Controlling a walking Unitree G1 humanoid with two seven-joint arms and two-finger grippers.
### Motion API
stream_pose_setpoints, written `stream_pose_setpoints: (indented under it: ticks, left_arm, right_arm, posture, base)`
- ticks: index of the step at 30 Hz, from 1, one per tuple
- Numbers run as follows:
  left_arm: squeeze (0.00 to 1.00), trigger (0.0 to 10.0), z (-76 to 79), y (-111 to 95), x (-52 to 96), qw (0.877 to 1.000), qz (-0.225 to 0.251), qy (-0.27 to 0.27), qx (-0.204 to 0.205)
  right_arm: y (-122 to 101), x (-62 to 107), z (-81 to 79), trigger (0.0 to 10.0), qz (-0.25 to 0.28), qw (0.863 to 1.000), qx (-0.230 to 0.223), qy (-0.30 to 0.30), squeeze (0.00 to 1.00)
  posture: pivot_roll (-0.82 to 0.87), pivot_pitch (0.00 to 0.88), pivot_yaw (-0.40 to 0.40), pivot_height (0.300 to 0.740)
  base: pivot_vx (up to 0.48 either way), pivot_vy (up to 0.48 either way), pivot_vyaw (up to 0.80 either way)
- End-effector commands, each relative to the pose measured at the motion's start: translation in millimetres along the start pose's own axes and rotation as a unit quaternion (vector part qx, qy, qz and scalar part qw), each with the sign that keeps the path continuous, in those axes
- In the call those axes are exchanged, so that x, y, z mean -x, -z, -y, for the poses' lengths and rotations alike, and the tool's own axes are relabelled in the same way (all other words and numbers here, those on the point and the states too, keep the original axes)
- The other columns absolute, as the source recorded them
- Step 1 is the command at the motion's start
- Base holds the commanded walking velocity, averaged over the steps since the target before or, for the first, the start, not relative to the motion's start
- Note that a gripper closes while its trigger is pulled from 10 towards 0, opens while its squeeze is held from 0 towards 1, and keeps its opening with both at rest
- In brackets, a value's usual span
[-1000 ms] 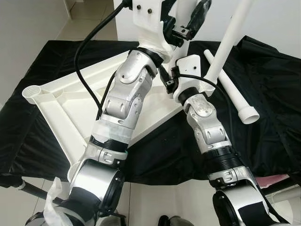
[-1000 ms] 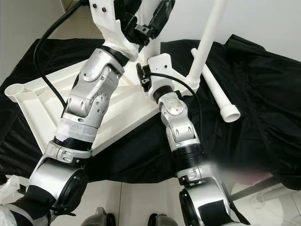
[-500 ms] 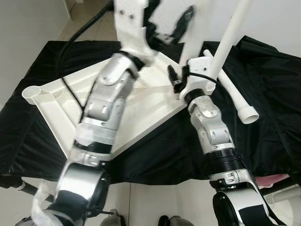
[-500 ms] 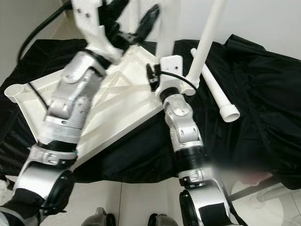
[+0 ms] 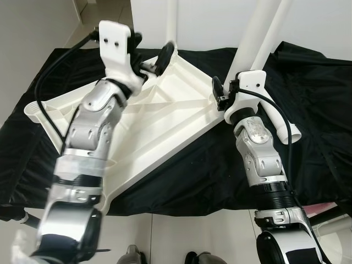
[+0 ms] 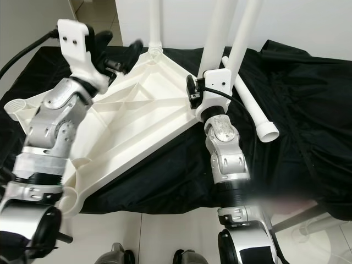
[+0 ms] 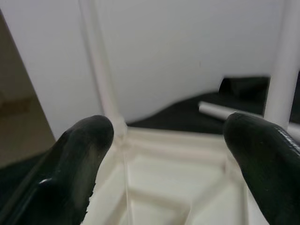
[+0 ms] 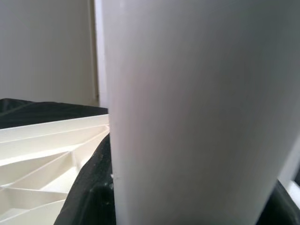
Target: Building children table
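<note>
Centrally, the upturned white tabletop (image 6: 132, 115) lies on the black-draped worktop (image 6: 308, 126). Upper left, the left gripper (image 6: 118, 58) hovers open over it. The right gripper (image 5: 242, 71) clasps an upright leg (image 6: 217, 33); a loose leg (image 6: 256, 113) lies right.

A black cloth (image 5: 181, 176) covers a low surface and hangs in folds over its front edge and right side. Behind it stands a plain white wall (image 6: 330, 22). The floor (image 5: 181, 242) is pale tile, also visible at the far left (image 5: 104, 11). The light is even and bright.
</note>
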State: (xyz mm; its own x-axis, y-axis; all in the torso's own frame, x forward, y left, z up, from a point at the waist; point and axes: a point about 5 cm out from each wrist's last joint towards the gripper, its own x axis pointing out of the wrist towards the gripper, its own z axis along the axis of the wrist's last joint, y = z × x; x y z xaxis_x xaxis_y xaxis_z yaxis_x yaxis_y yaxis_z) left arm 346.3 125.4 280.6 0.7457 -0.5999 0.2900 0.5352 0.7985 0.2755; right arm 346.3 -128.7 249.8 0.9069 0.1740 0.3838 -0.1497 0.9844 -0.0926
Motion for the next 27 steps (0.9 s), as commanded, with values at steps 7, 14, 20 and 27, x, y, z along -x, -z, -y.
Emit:
stream_pose_setpoints:
  ticks: [7,14,20,27]
  left_arm:
    - [0.00,10.0,22.8,34.3,25.9,0.984,-0.106,0.142,0.028]
    - [0.00,10.0,33.2,51.5,42.2,0.967,-0.157,0.195,0.035]
    - [0.00,10.0,39.7,78.8,53.8,0.952,-0.222,0.212,0.021]
    - [0.00,10.0,43.4,104.5,42.3,0.950,-0.279,0.122,0.067]
  right_arm:
    - [-0.4,7.0,7.1,10.0,-0.003,1.000,0.005,0.000,0.00]
    - [0.8,9.5,7.8,10.0,-0.007,1.000,0.009,-0.002,0.00]
    - [2.7,10.7,7.1,10.0,-0.012,1.000,0.014,-0.005,0.00]
    - [3.3,11.0,4.1,10.0,-0.012,1.000,0.015,-0.008,0.00]
  posture:
    - [-0.05,0.109,-0.004,0.740]
    - [-0.04,0.106,-0.008,0.740]
    - [-0.04,0.104,-0.007,0.740]
    - [-0.05,0.098,-0.003,0.740]
  base:
    - [0.000,0.000,0.00]
    - [0.000,0.000,0.00]
    - [0.000,0.000,0.00]
    - [0.000,0.000,0.00]
